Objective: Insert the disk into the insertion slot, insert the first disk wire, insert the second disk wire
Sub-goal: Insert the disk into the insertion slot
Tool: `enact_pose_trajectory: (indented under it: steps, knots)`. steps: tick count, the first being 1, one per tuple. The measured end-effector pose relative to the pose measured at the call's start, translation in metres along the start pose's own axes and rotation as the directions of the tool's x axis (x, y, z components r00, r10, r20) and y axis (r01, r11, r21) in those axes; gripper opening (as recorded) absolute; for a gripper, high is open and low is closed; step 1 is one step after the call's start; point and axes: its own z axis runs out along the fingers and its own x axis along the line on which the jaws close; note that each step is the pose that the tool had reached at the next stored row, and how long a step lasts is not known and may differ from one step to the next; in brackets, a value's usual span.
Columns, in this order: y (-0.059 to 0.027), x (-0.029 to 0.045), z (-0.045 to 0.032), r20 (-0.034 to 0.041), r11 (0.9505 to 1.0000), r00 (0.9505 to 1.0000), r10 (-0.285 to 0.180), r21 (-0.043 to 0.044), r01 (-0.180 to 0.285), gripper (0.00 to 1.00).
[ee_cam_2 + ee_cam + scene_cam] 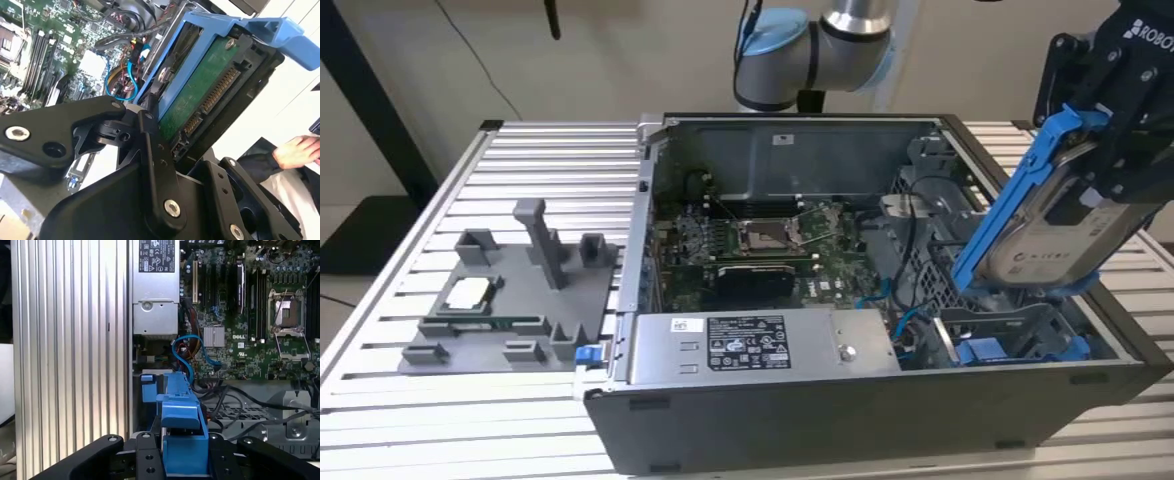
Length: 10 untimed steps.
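Observation:
My gripper [1091, 165] is shut on the disk [1051, 225], a silver-grey drive in a blue carrier. It holds the disk tilted, high over the case's corner at the exterior view's right. The lower end of the carrier hangs just above the insertion slot [1007, 325], a grey metal bay with another blue part low inside it. In the second wrist view the disk's green underside [200, 95] and connector sit between the black fingers [150, 145]. In the first wrist view the blue carrier [182, 440] sits clamped in the gripper [182, 452]. A thin blue wire [187, 352] loops loose inside the case.
The open case holds a boxy silver power supply [761, 342] and a motherboard [761, 240]. A grey fixture plate [494, 310] with pegs lies on the slatted table [400, 400] at the exterior view's left. A person's hand [300, 150] is in the second wrist view.

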Motion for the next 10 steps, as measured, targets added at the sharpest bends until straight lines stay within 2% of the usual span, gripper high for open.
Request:
enact_pose_trajectory:
  steps: [10]
  knots:
    - [-0.0003,0.0000,0.0029,-0.0001,1.0000,1.0000,0.000,0.0000,0.000,0.33]
